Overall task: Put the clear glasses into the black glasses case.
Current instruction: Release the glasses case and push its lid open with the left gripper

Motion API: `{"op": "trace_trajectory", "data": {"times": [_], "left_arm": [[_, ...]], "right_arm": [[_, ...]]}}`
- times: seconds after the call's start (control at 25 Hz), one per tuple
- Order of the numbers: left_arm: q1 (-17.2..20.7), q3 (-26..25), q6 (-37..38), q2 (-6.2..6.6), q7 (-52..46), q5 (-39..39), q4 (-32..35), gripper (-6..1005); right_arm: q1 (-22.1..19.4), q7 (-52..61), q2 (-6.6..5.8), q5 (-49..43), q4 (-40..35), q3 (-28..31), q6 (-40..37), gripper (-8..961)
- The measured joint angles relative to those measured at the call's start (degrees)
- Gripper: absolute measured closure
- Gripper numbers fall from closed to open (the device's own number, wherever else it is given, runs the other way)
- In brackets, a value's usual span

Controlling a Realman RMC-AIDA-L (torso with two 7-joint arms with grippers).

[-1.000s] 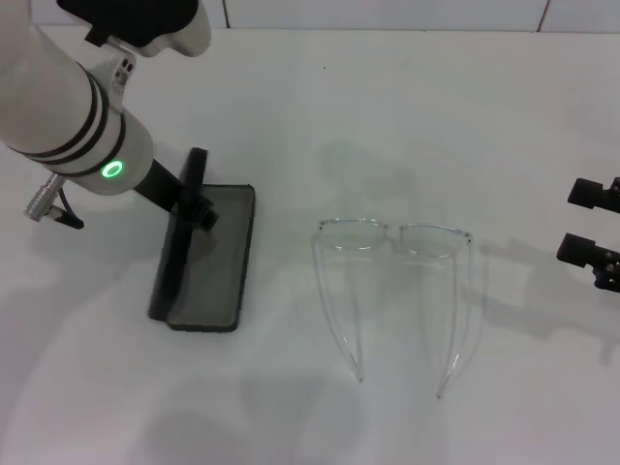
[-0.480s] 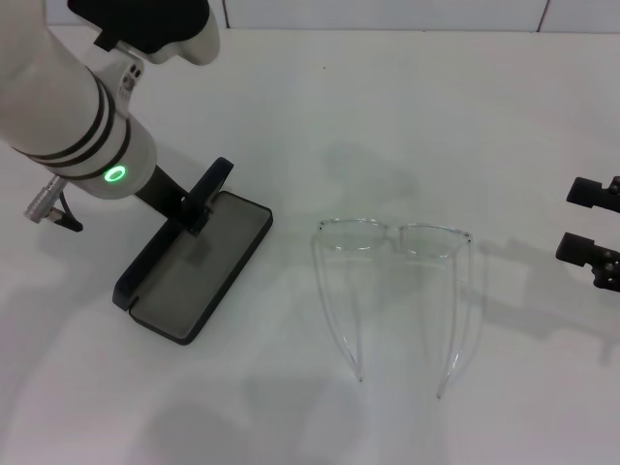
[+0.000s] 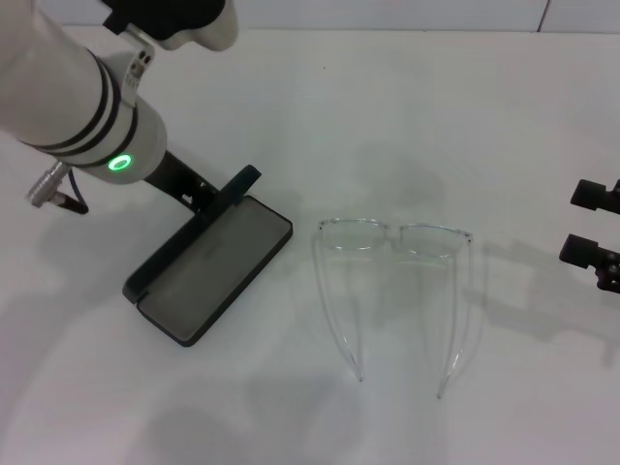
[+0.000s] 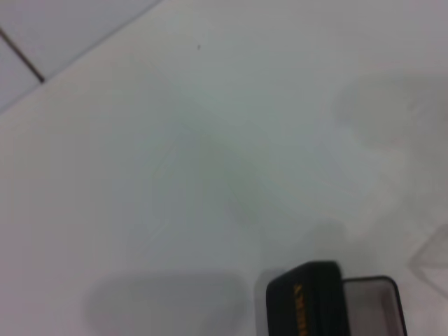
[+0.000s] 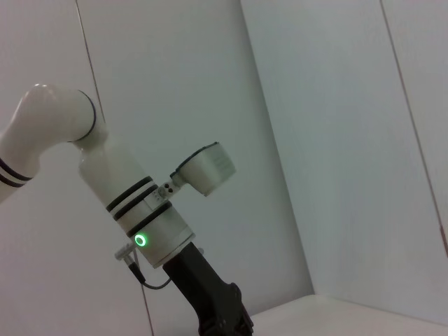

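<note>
Orange lettering on black glasses case (image 4: 306, 306) lid, left wrist view only

This looks like a robot laboratory or test room, not a home. A plain white table (image 3: 407, 116) fills the head view, with nothing on it except the few things of the trial. In the upper part of the frame, pale wall panels (image 3: 387, 14) with dark thin seams stand behind it. The right wrist view shows my left arm and a strip of the table before bare white walls (image 5: 336, 140) meeting in a corner.

i see bare surface (image 3: 407, 116) around the clear glasses (image 3: 397, 291); only the black glasses case (image 3: 208, 276) crowds their left.
</note>
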Motion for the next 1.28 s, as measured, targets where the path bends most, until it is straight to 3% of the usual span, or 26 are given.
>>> {"op": "trace_trajectory", "data": {"times": [0.4, 0.6, 0.76, 1.16, 1.28], "left_arm": [[-1.51, -0.62, 1.24, 0.28, 1.83, 0.03, 2.24, 976], [-1.44, -0.16, 4.88, 0.14, 1.87, 0.06, 5.95, 955], [-0.94, 1.21, 8.5, -0.06, 1.89, 0.03, 7.02, 832], [0.72, 1.44, 6.58, -0.12, 2.2, 0.08, 4.53, 471], [0.76, 1.45, 5.51, -0.13, 2.76, 0.05, 3.1, 426]], "right_arm": [[-1.03, -0.1, -0.11, 0.26, 0.91, 1.57, -0.55, 229], [-1.04, -0.1, -0.16, 0.31, 1.11, 1.67, -0.58, 229], [-0.48, -0.1, -0.05, 0.32, 1.1, 1.66, -0.46, 230], [0.41, -0.1, 0.25, -0.07, 1.09, 1.65, -0.09, 230], [0.4, -0.1, 0.27, -0.12, 1.1, 1.65, -0.08, 230]]}}
